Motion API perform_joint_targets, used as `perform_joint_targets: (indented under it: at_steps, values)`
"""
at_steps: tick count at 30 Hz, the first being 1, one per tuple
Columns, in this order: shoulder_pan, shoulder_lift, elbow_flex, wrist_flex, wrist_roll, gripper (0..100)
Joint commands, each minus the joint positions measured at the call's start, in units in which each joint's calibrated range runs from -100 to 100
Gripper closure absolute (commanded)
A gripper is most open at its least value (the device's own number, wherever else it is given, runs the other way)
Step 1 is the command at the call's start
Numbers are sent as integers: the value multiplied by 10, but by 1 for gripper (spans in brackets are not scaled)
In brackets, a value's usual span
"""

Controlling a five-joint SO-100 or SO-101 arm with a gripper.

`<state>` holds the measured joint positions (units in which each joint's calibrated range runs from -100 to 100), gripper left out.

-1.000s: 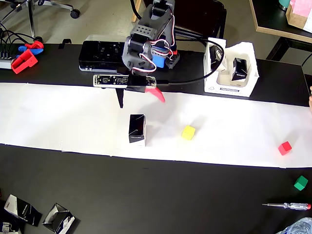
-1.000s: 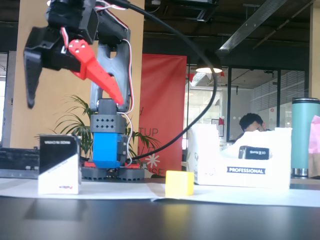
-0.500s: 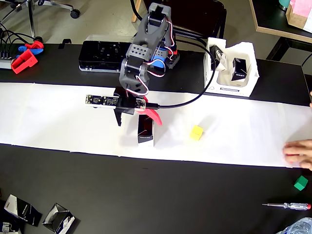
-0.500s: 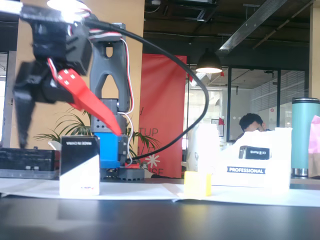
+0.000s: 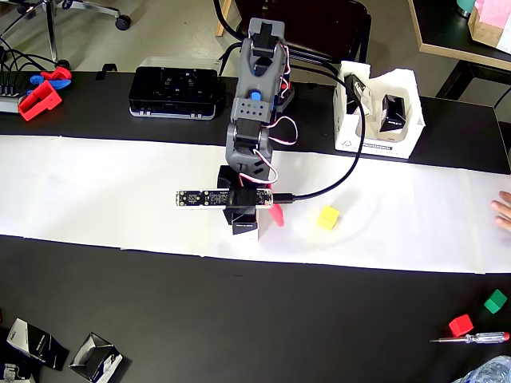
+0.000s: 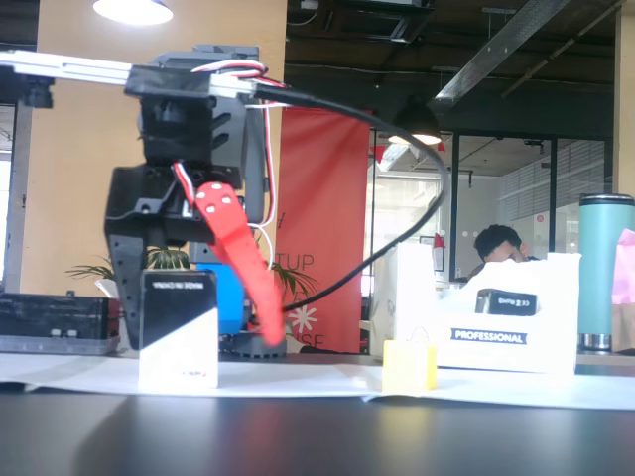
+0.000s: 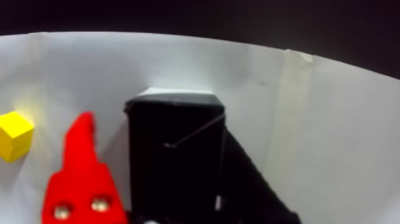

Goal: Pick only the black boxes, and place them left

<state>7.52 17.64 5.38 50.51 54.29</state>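
One black box [image 5: 245, 228] stands upright on the white paper strip [image 5: 104, 191]. My gripper [image 5: 255, 217] is lowered over it and open. In the fixed view the box [image 6: 179, 322] sits between the red finger [image 6: 243, 268] on its right and the black finger [image 6: 124, 283] on its left, with a gap on the red side. The wrist view shows the box [image 7: 175, 149] filling the centre, beside the red finger [image 7: 80, 179]. Two more black boxes [image 5: 36, 343] [image 5: 96, 357] lie at the lower left of the overhead view. Another one [image 5: 391, 112] sits in a white carton.
A yellow cube [image 5: 328, 217] lies right of the gripper on the paper. A red cube [image 5: 461, 325], a green cube [image 5: 495, 301] and a screwdriver [image 5: 471, 337] are at the lower right. A black device case [image 5: 176, 80] lies behind. A hand [image 5: 503, 209] shows at the right edge.
The arm swung right and came down around the black box. Box and yellow cube drifted right. The red cube moved off the paper onto the black table near the green cube.
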Motion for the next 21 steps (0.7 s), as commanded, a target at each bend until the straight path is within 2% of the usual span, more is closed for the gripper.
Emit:
perform_joint_targets:
  at_steps: [1, 4, 7, 12, 21]
  values:
    - [-17, -23, -52, -14, -4, 88]
    - [-25, -23, -41, -14, -4, 94]
    - [-37, -27, -32, -1, -4, 94]
    - [-56, -96, -42, 127, -5, 94]
    - [-161, -251, -34, 241, -88, 94]
